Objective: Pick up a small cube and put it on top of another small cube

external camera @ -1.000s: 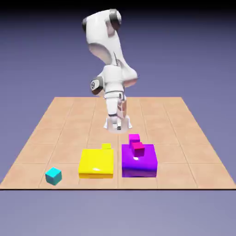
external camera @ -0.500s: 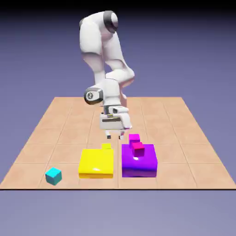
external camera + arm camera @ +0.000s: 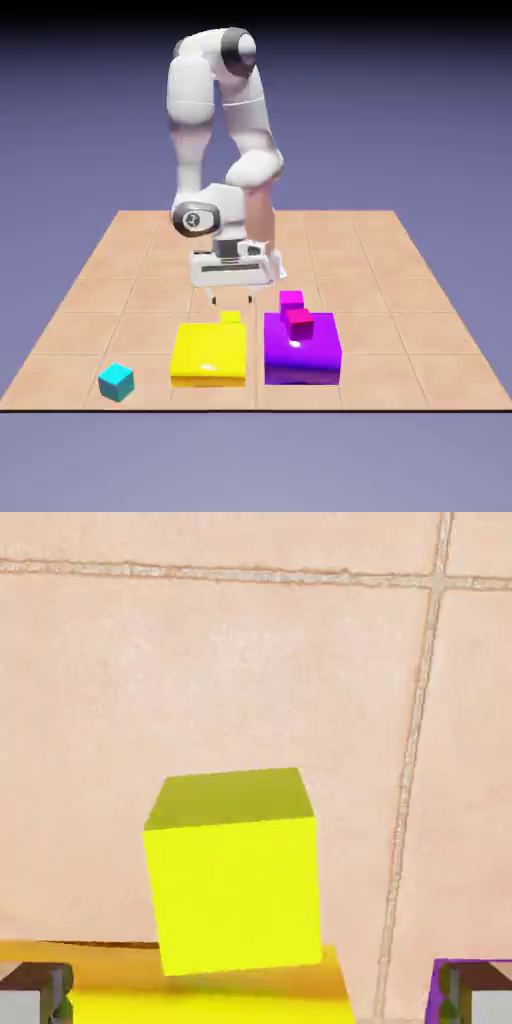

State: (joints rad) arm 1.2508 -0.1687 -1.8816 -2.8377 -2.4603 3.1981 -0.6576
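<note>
Claw above the small yellow cube

The gripper (image 3: pixel 230 299) hangs wide open, empty, over the small yellow cube (image 3: pixel 235 877), which sits behind the yellow block (image 3: pixel 209 353) near the table's (image 3: pixel 120 270) front edge.

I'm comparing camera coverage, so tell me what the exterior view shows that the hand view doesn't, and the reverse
Only the exterior view shows the white robot arm, the small cyan cube, the two small magenta cubes and most of the large purple block.

Only the hand view shows the grey fingertips close up.

Both show the tiny plain yellow cube, the large flat yellow block, the tan tiled table and the open gripper.
</note>
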